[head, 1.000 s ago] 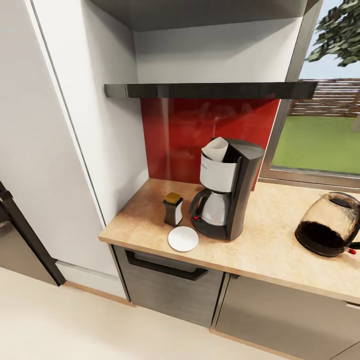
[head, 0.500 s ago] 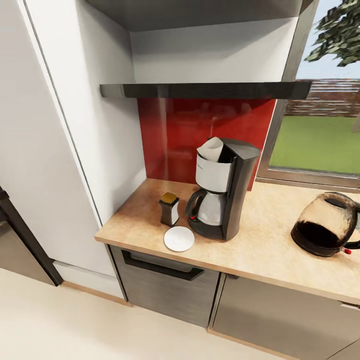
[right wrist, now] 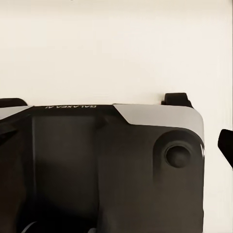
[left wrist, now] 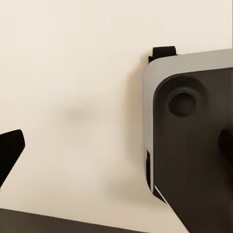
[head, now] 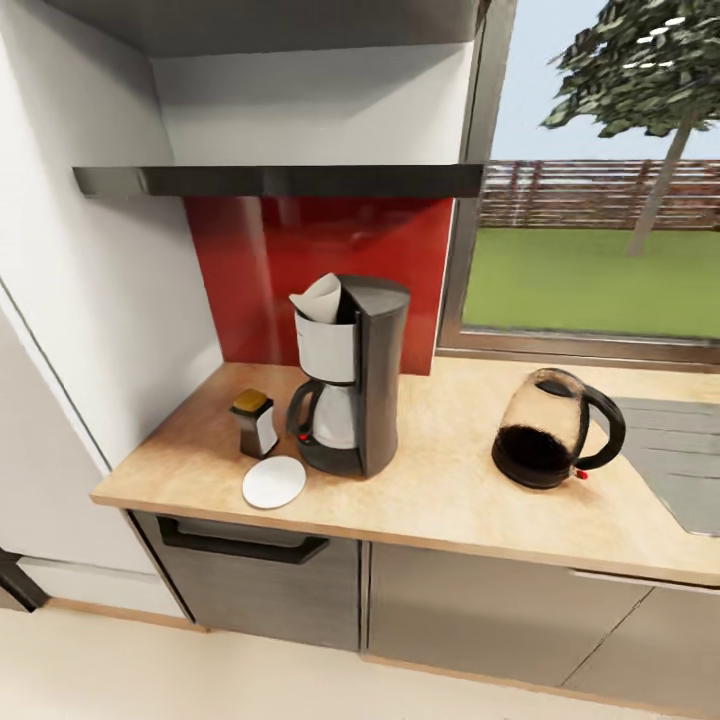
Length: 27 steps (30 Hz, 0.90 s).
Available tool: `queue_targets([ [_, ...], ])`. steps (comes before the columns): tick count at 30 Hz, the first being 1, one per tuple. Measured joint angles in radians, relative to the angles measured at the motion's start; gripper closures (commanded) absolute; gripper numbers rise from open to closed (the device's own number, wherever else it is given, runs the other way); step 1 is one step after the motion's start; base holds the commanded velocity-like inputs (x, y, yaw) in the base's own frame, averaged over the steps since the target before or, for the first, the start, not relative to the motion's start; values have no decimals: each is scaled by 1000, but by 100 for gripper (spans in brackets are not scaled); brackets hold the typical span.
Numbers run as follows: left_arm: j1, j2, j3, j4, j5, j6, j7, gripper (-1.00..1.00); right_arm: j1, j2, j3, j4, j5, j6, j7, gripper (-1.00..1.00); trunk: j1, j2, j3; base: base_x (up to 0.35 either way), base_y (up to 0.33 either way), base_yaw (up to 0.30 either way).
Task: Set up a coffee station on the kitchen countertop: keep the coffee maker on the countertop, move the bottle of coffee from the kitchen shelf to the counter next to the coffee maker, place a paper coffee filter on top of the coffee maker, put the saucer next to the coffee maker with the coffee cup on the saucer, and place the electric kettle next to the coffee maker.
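Head view: coffee maker [head: 350, 385] sitting mid-desk, filter [head: 322, 297] on top, coffee bottle [head: 254, 422] and saucer [head: 274, 482] beside it near front edge. Kettle [head: 555, 428] standing well apart; cup unseen. Hands' state: cannot tell.

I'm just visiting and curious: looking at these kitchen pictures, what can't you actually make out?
- Head view: the sink is cut off by the right edge.
- Head view: the coffee bottle's label is too small to read.
- Head view: the inside of the paper filter is hidden by its own wall.
- Wrist views: the robot's dark base blocks the floor beneath; whether either pincer is open cannot be told.
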Motion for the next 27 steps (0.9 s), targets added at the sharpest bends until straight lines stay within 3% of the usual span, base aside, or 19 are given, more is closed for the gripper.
queue_targets([
  [11,7,0,0,0,0,0,1,-100,0,0,0,0,-1,0,0,-100,0,0,0,-52,-278,-89],
  [19,10,0,0,-1,0,-1,1,-100,0,0,0,0,-1,0,0,-100,0,0,-2,-2,-278,196],
  [27,14,0,0,0,2,-1,1,-100,0,0,0,0,-1,0,0,-100,0,0,-2,0,-278,11],
])
